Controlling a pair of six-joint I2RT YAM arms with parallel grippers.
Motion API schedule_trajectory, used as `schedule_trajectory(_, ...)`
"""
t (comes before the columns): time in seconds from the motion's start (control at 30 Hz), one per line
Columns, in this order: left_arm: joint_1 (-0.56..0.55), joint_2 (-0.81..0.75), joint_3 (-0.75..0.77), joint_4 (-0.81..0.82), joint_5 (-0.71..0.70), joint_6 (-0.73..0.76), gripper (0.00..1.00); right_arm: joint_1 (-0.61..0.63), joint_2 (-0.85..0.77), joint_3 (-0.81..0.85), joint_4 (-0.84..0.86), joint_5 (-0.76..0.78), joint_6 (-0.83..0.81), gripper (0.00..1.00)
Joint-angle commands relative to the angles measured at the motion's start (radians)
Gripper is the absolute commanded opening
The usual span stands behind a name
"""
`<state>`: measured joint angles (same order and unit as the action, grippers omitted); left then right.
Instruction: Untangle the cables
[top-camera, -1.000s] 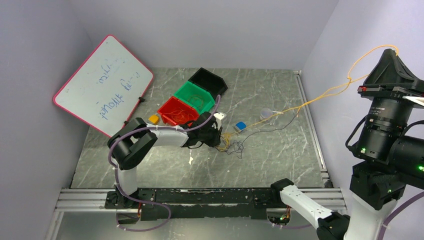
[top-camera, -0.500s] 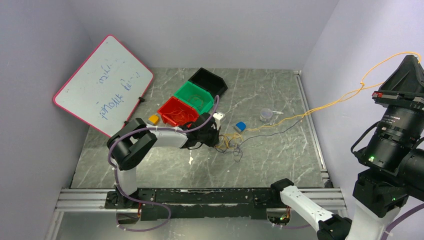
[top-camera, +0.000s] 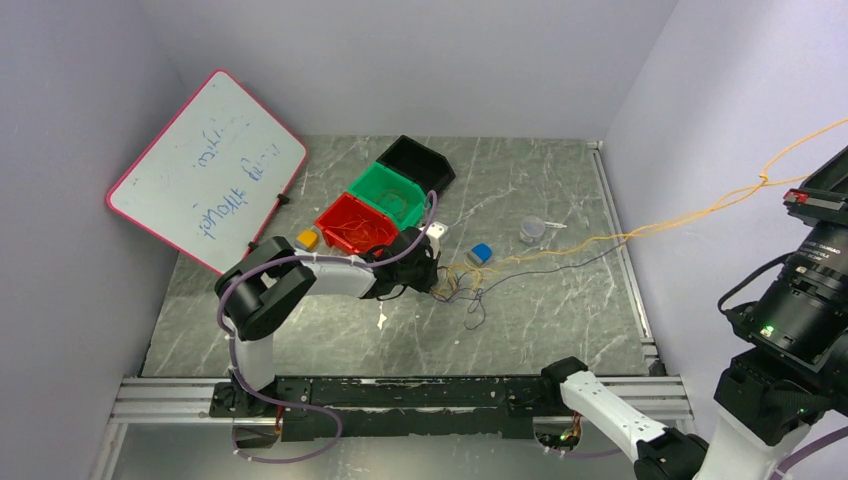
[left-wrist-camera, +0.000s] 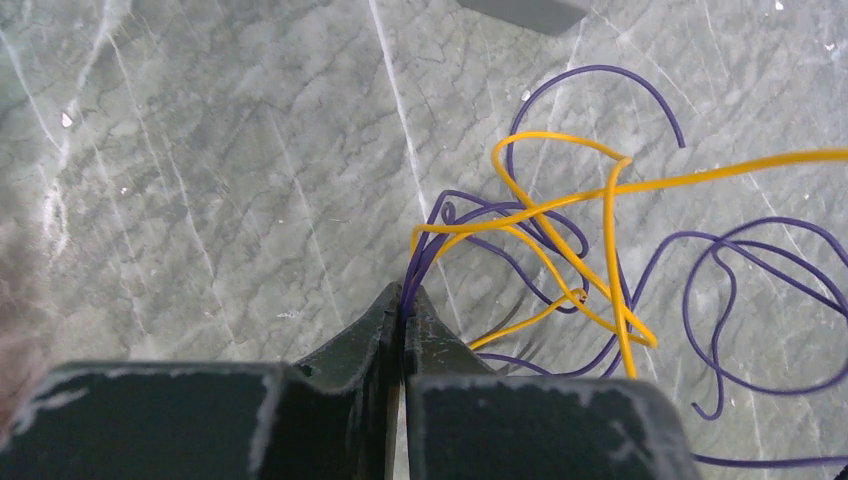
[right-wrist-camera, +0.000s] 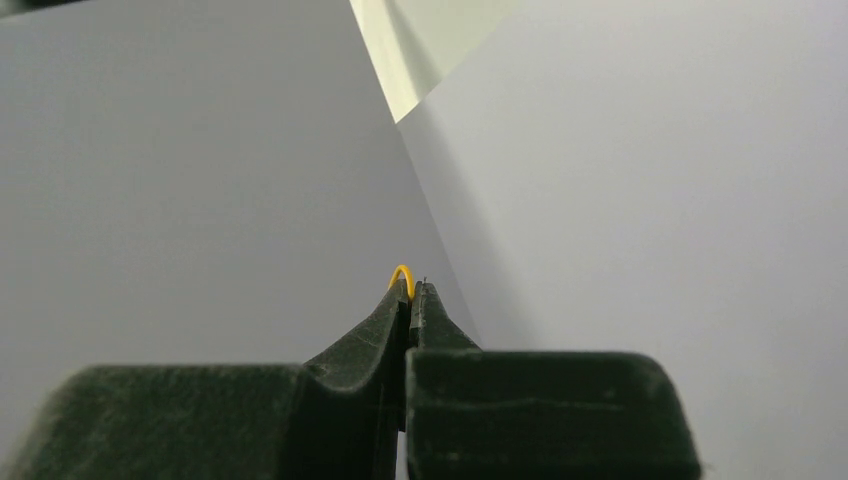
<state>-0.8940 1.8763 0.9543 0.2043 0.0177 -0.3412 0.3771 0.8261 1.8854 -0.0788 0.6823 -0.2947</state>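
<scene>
On the marble table lies a tangle of cables (top-camera: 462, 280): a yellow cable (left-wrist-camera: 610, 190) looped through a dark purple cable (left-wrist-camera: 700, 270). My left gripper (left-wrist-camera: 404, 295) is low over the table at the tangle's left side (top-camera: 432, 272), shut on strands of the purple cable. The yellow cable (top-camera: 680, 222) runs taut up and to the right, off the frame's edge. My right gripper (right-wrist-camera: 410, 288) is raised high against the wall, shut on a small loop of the yellow cable (right-wrist-camera: 401, 271). A purple strand (top-camera: 560, 260) trails right beneath the yellow one.
Red bin (top-camera: 352, 222), green bin (top-camera: 390, 192) and black bin (top-camera: 415, 160) stand in a row behind the left arm. A blue block (top-camera: 481, 253), an orange block (top-camera: 307, 239) and a small clear cup (top-camera: 533, 229) lie nearby. A whiteboard (top-camera: 205, 170) leans at the left wall.
My right arm has swung further right and outward, drawing the yellow cable tighter and lower. The left gripper has closed on the purple cable beside the tangle.
</scene>
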Motion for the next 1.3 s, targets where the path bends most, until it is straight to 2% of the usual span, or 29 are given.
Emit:
schedule_trajectory(0.0, 0.003, 0.078, -0.057, -0.174, -0.103, 0.024, 0.07, 0.013, -0.004, 0.012, 0.027, 0.011, -0.011, 0.00)
schedule_trajectory(0.27, 0.003, -0.050, -0.053, -0.152, -0.082, 0.037, 0.08, 0.021, 0.083, 0.005, -0.225, -0.133, 0.152, 0.00)
schedule_trajectory(0.47, 0.003, -0.184, -0.023, -0.165, -0.059, 0.075, 0.43, 0.021, 0.107, -0.119, -0.318, -0.225, 0.300, 0.00)
schedule_trajectory(0.57, 0.003, -0.260, -0.014, -0.161, -0.031, 0.092, 0.56, 0.020, 0.127, -0.159, -0.344, -0.241, 0.344, 0.00)
schedule_trajectory(0.6, 0.003, -0.286, -0.015, -0.155, -0.016, 0.096, 0.63, 0.020, 0.130, -0.176, -0.346, -0.248, 0.356, 0.00)
schedule_trajectory(0.63, 0.003, -0.307, -0.017, -0.147, 0.002, 0.100, 0.75, 0.020, 0.131, -0.195, -0.344, -0.261, 0.370, 0.00)
schedule_trajectory(0.73, 0.002, -0.377, -0.020, -0.108, 0.067, 0.122, 0.89, 0.019, 0.135, -0.243, -0.346, -0.295, 0.403, 0.00)
schedule_trajectory(1.0, 0.002, -0.530, -0.022, 0.005, 0.174, 0.153, 0.93, 0.020, 0.150, -0.321, -0.363, -0.350, 0.490, 0.00)
schedule_trajectory(1.27, 0.002, -0.527, 0.050, 0.099, 0.321, 0.166, 0.93, 0.020, 0.146, -0.362, -0.335, -0.379, 0.581, 0.00)
